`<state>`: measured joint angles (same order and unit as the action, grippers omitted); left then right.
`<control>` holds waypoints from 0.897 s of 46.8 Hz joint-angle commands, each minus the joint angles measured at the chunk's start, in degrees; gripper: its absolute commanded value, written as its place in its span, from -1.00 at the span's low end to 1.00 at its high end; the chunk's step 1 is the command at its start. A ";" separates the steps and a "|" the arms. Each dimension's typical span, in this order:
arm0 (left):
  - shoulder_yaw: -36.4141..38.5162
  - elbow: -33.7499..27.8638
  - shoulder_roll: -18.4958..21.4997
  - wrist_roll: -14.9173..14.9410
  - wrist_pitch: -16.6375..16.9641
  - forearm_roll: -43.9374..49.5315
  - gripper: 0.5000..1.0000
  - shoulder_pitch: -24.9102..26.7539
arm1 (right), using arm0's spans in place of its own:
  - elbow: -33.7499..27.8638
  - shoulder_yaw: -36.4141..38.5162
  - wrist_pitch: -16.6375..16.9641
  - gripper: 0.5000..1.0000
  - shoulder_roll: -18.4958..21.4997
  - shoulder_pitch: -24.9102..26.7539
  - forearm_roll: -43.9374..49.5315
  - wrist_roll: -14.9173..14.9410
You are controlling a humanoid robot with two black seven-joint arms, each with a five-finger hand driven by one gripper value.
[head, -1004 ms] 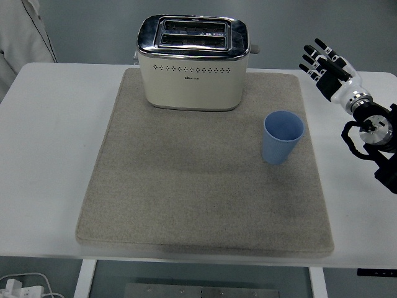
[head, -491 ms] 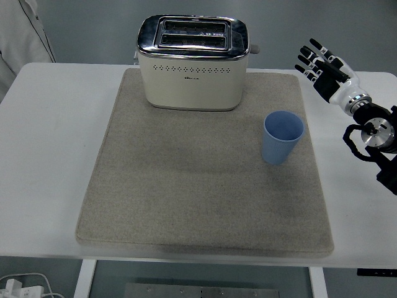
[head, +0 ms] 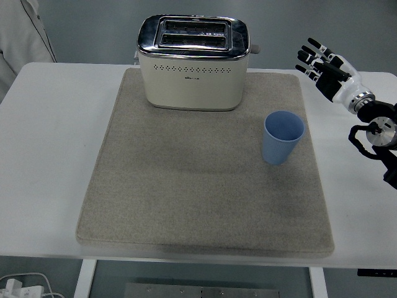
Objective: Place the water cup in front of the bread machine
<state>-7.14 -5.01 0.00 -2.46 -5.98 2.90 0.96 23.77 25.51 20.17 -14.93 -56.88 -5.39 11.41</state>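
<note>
White table (head: 49, 124) with a beige felt mat (head: 186, 186) on it, so nothing's really started. Light blue plastic cup (head: 283, 137) sits upright off to the right of the cream toaster (head: 193, 62), not in front. Right hand (head: 322, 65) hovers nearby, fingers spread wide, holding nothing.

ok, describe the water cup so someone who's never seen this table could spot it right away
Start at the beige mat covering most of the white table, with the cream toaster at its far edge. Go to the mat's right side, nearer than the toaster: the water cup stands there upright and empty. It is the only light blue thing in view, standing alone; the right hand hovers open beyond the mat's far right corner.
</note>
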 commanded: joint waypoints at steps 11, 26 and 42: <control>0.02 0.00 0.00 0.00 0.00 0.00 1.00 0.00 | 5.14 -0.19 1.89 0.70 -5.37 0.98 5.29 2.03; 0.02 0.09 0.00 0.00 0.00 0.00 1.00 0.00 | 12.97 -0.19 2.06 0.70 -10.64 4.75 14.78 6.86; -0.07 0.00 0.00 0.00 0.00 0.00 1.00 0.00 | 22.46 0.77 2.06 0.70 -17.50 10.20 22.34 12.31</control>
<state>-7.15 -5.00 0.00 -2.46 -5.97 2.90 0.97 44.23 26.19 22.22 -31.17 -47.51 15.43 22.54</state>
